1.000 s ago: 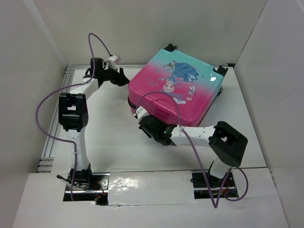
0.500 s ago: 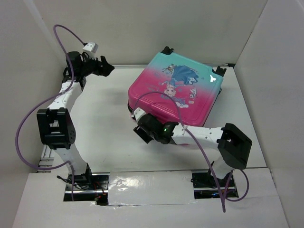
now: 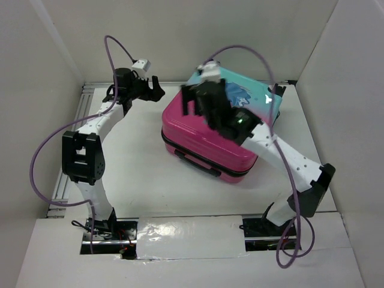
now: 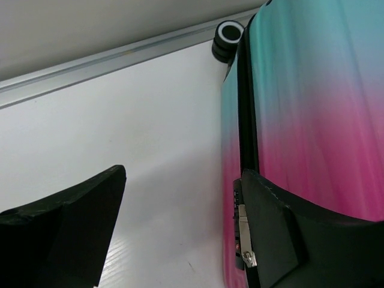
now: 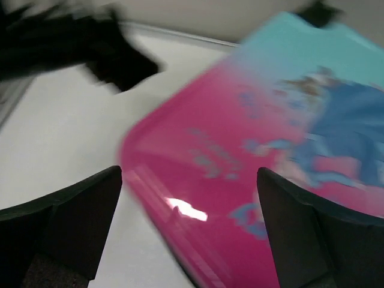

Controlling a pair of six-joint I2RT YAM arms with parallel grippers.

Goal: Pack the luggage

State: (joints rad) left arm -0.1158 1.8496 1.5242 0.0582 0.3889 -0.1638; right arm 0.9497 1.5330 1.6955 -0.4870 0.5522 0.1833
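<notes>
The luggage (image 3: 198, 135) lies flat and closed on the white table, pink at the near end and teal at the far end, with a cartoon print on top. My left gripper (image 3: 155, 90) is open beside its near left corner. In the left wrist view the left gripper (image 4: 180, 228) has bare table between its fingers, and the right finger (image 4: 282, 240) stands close to the luggage's side (image 4: 300, 120) by a metal zipper pull (image 4: 246, 255). My right gripper (image 3: 195, 105) hovers open above the lid. The right wrist view, blurred, shows the right gripper (image 5: 189, 222) over the luggage's pink corner (image 5: 240, 156).
White walls close in the table at the back and both sides. An aluminium rail (image 4: 120, 57) runs along the back edge, another along the left (image 3: 67, 162). A black-and-white wheel (image 4: 228, 37) sits at the luggage's far corner, a black handle (image 3: 197, 163) on its near side. Purple cables loop above both arms.
The right arm rose from the luggage's near side to above its lid, and its gripper opened. The left arm swung away to the left, then came back beside the luggage's near left corner.
</notes>
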